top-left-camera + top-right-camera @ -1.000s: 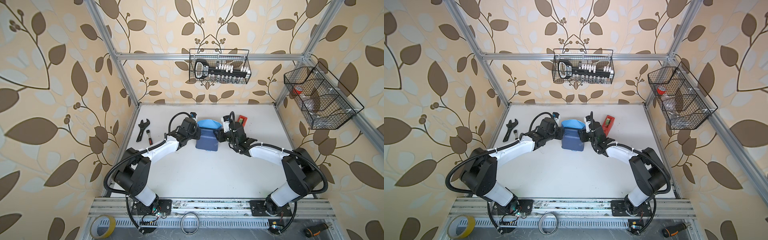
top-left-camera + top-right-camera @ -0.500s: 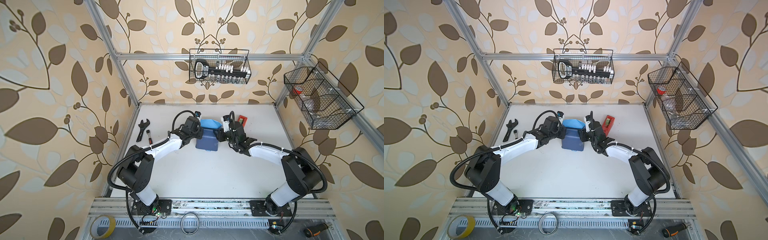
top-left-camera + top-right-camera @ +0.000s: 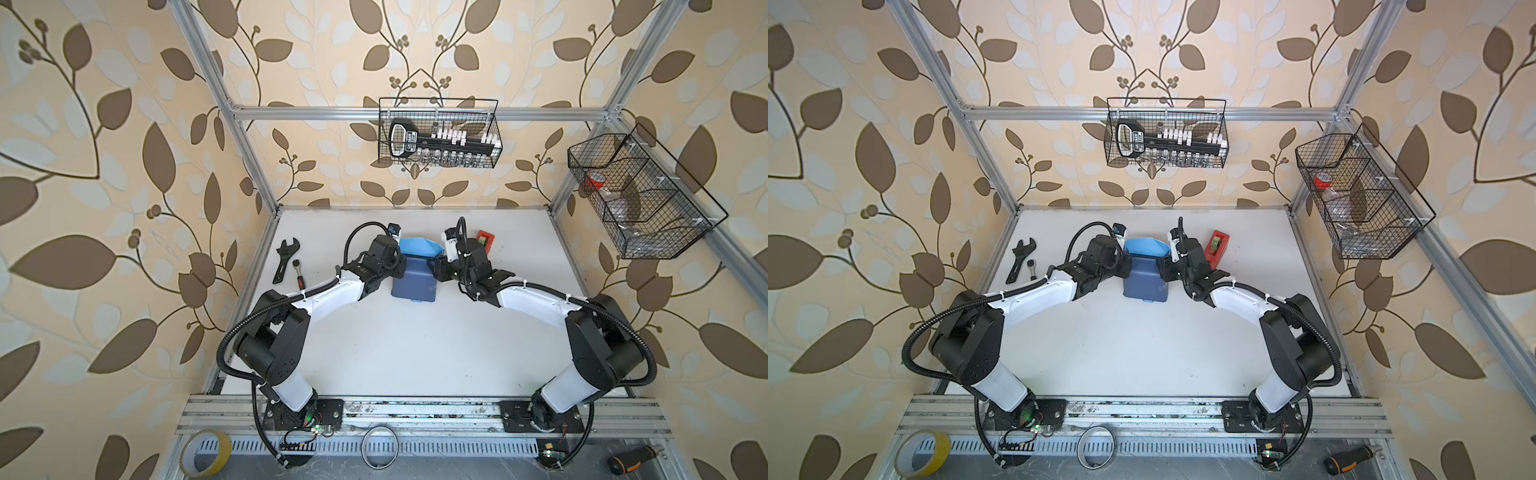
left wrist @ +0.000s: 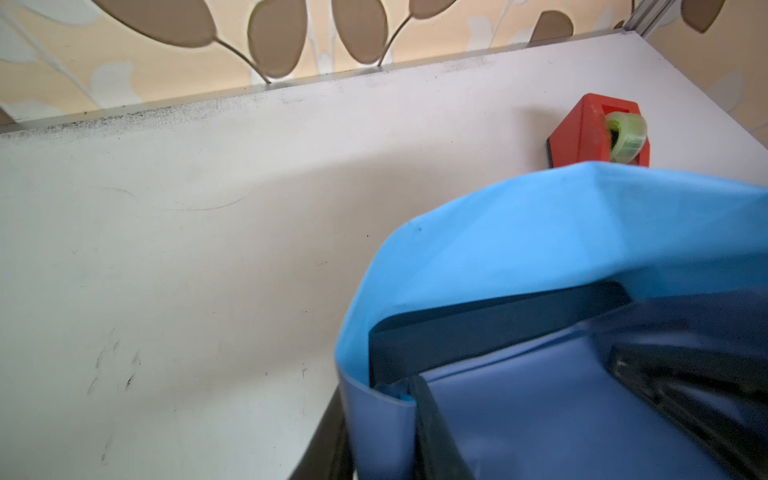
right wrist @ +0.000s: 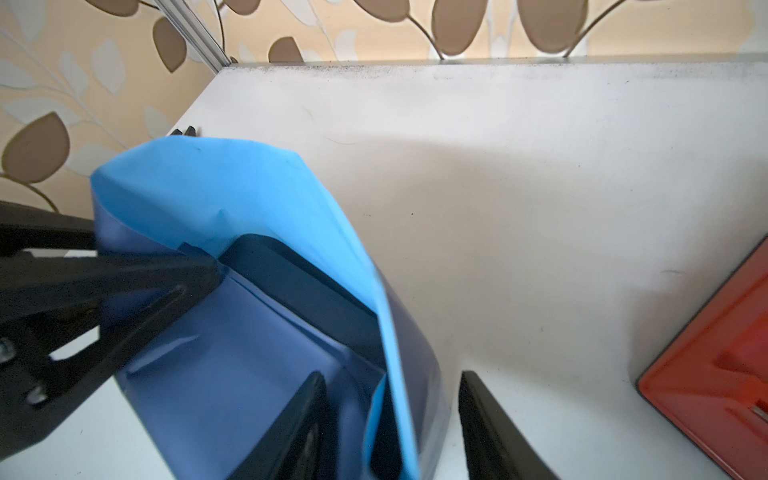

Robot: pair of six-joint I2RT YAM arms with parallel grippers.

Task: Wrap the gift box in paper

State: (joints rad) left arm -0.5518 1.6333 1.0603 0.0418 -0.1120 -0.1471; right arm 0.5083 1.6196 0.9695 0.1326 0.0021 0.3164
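The paper [image 3: 413,283] is folded round the gift box, slate-blue face outward, and its light-blue inner face [image 3: 1144,248] stands up as an open mouth at the far end. Only a dark edge of the gift box [image 4: 478,328] [image 5: 299,286] shows inside that mouth. In both top views the paper hides it. My left gripper [image 3: 397,266] [image 4: 376,399] is shut on the paper's left side fold. Astride the right side wall stands my right gripper [image 3: 436,270] [image 5: 390,378], open, with its outer finger [image 5: 490,424] clear of the paper.
A red tape dispenser [image 3: 484,241] [image 4: 598,133] sits close behind my right gripper. A wrench [image 3: 286,257] and a ratchet [image 3: 300,274] lie by the left edge. Wire baskets hang on the back wall [image 3: 438,133] and right wall [image 3: 640,195].
My left gripper has crept a little farther along the paper's left side and closed tighter on the fold. The right jaws stand slightly wider. The wrapped box has stayed put.
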